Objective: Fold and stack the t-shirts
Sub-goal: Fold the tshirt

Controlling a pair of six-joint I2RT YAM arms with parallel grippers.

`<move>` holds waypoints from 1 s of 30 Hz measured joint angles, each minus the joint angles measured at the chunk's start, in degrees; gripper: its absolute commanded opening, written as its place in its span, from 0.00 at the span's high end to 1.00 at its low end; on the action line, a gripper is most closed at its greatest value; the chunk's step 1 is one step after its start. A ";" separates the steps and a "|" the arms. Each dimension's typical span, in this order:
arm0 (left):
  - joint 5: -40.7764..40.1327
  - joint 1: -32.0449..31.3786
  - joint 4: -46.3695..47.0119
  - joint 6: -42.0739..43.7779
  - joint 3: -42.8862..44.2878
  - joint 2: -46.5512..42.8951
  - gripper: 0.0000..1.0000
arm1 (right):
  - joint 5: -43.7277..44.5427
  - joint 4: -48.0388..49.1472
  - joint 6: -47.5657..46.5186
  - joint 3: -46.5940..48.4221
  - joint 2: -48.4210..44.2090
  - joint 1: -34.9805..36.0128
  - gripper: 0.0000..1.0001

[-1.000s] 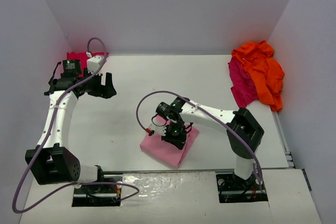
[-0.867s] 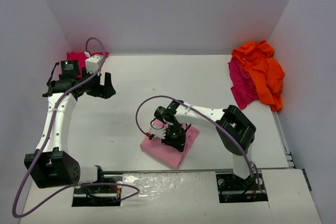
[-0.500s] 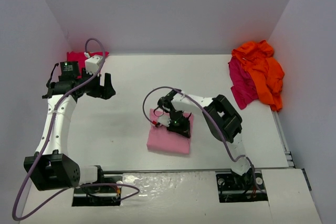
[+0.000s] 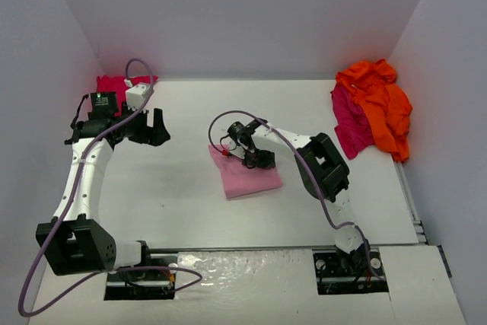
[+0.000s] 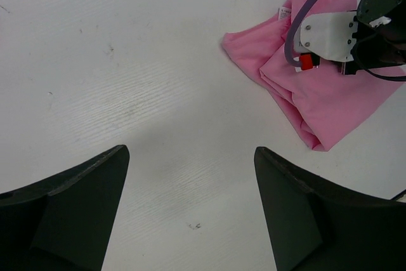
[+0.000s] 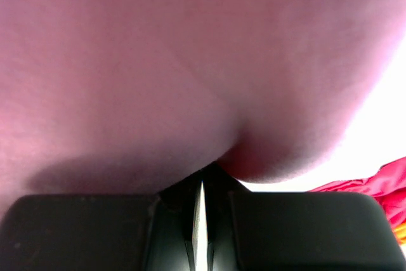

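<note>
The pink t-shirt (image 4: 247,180) lies mid-frame in the top view as a compact folded rectangle. The right tool (image 4: 260,160) is on its upper edge, jaws closed to a sliver and pinching the cloth. A red t-shirt (image 4: 112,81), partly hidden in the upper-left corner, is probably the start of the stack. At the right edge, the orange t-shirt (image 4: 378,100) and crimson t-shirt (image 4: 348,129) lie crumpled and unfolded. The left tool (image 4: 154,128) hangs open over the counter (image 4: 175,188). I judge the task roughly half done.

The right end effector (image 4: 257,159), clamped on the folded light pink t-shirt (image 4: 247,179), has dragged it across the tabletop (image 4: 190,195) — away from the near edge, turning it.
</note>
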 measured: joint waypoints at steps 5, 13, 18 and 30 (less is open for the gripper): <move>1.57 -0.01 1.18 -1.11 -1.34 2.67 0.23 | 0.46 0.57 0.06 -0.29 -0.09 0.84 1.00; 3.41 -0.01 2.50 -3.27 -2.75 7.00 0.20 | -2.92 1.32 0.15 0.90 -0.09 4.71 1.00; 6.48 -0.22 2.98 -4.08 -2.77 10.44 0.20 | -4.88 1.44 0.52 1.72 -0.09 6.00 1.00; 8.90 -7.16 0.59 -4.82 -2.75 19.40 0.16 | -6.36 2.24 0.33 2.60 -11.31 2.14 1.00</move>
